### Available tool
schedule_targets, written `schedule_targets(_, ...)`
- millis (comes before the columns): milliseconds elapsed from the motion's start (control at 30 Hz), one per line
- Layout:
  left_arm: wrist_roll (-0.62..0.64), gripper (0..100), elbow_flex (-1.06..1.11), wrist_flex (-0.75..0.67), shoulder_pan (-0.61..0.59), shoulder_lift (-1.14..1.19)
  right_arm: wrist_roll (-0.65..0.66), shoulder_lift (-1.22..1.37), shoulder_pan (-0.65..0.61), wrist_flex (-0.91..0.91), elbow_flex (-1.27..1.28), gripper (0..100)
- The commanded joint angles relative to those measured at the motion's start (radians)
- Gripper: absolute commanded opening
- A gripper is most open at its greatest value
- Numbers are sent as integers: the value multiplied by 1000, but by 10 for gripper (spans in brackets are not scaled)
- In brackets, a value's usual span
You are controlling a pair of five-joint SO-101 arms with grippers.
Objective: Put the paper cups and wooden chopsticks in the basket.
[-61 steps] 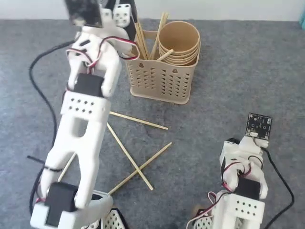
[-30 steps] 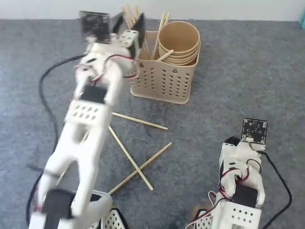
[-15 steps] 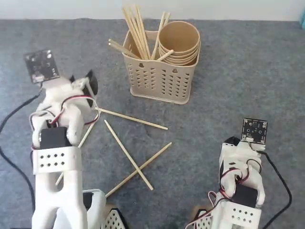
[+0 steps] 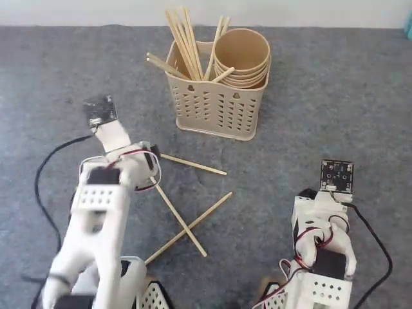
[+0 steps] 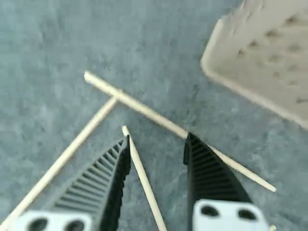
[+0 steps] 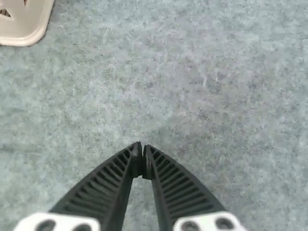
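A beige slotted basket (image 4: pixel 215 103) stands at the back of the carpet with stacked paper cups (image 4: pixel 242 56) and several wooden chopsticks (image 4: pixel 183 40) upright in it. Four loose chopsticks lie in front: one (image 4: pixel 193 165) near the basket, two crossed ones (image 4: pixel 182 222) and one further left. My left gripper (image 5: pixel 158 142) hangs open low over the carpet, and the end of one chopstick (image 5: pixel 142 178) lies between its fingers. Another chopstick (image 5: pixel 168 124) runs across just past the tips. My right gripper (image 6: pixel 142 150) is shut and empty over bare carpet at the front right.
The grey carpet (image 4: pixel 322 116) covers the whole table. The basket's corner (image 5: pixel 269 62) shows close ahead of the left gripper. The right arm (image 4: pixel 322 238) sits at the front right, well apart from the chopsticks. A fourth stick (image 5: pixel 62 159) lies off to one side.
My left arm has drawn back from the basket, leaving a bunch of chopsticks standing in it, and has come down over the loose chopsticks. The right arm has hardly shifted.
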Motion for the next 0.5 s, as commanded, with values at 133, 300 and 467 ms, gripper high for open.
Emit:
schedule_targets(133,106,173,-220,-37,12,381,20,-12,-15,5,-25,8)
schedule_targets(300,127,173,-343,-37,12,514,23,-12,-15,5,-25,8)
schedule_targets(467,127,172,-384,-43,12,532,69,-12,-16,5,-23,8)
